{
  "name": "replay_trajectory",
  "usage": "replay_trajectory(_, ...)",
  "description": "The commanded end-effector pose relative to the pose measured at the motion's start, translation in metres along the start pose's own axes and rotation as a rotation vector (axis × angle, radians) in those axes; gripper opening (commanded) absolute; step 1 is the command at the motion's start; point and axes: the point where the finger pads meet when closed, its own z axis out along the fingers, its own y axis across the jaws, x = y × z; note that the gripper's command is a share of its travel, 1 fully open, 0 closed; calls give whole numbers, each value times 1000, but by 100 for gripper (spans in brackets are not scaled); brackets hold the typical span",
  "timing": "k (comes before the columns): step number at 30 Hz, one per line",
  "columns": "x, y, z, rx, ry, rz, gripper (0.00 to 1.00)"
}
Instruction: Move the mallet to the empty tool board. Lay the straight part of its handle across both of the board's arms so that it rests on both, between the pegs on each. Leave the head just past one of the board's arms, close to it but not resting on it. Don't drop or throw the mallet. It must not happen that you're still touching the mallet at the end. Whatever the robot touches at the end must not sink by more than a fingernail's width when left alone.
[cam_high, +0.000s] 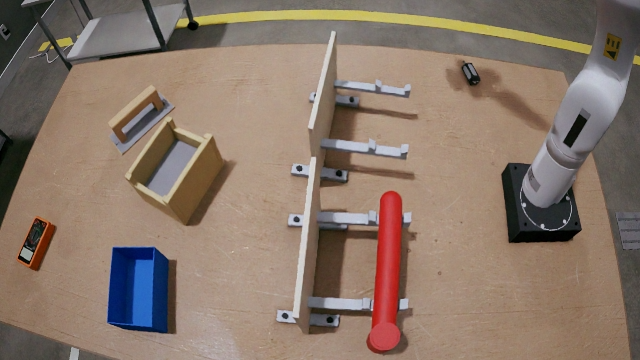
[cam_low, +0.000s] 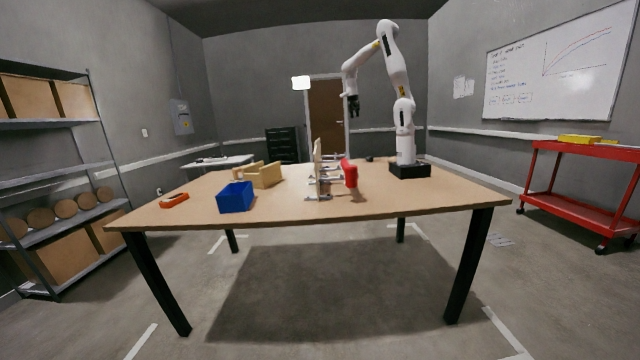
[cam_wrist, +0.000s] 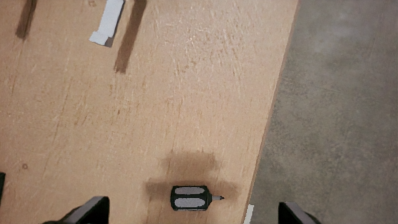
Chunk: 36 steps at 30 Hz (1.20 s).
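The mallet (cam_high: 470, 73) (cam_wrist: 190, 197) (cam_low: 369, 159) is long and red. A small black screwdriver lies on the table top at the far right, near the table's edge, with a thin stub pointing toward that edge. My gripper (cam_low: 353, 111) (cam_wrist: 193, 216) is open and empty, high above the screwdriver. Only its fingertips show in the wrist view, one on each side of the screwdriver. The empty tool board (cam_high: 322, 95) stands upright at the far middle, with two grey pegged arms (cam_high: 372, 87) (cam_high: 362, 146) bare. One arm's tip (cam_wrist: 107, 22) shows in the wrist view.
A second tool board (cam_high: 306, 240) in front carries the long red mallet (cam_high: 389, 260) (cam_low: 349, 173) across its two arms. A wooden box (cam_high: 172, 170), a wooden lid (cam_high: 140, 117), a blue bin (cam_high: 137, 287) and an orange meter (cam_high: 34, 242) lie on the left. The arm's base (cam_high: 542, 215) stands at the right.
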Motion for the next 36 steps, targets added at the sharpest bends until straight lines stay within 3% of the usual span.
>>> replay_trajectory(1,38,-13,10,7,-19,-92,100)
replay_trajectory(7,78,-34,21,1,-39,-196,100)
replay_trajectory(9,78,-34,21,1,-39,-196,100)
replay_trajectory(10,97,-46,26,-2,-48,-247,100)
replay_trajectory(24,169,-108,45,-23,-69,-460,100)
replay_trajectory(26,169,-108,45,-23,-69,-460,100)
replay_trajectory(27,184,-125,49,-29,-71,-509,100)
replay_trajectory(36,217,-172,59,-42,-71,-634,100)
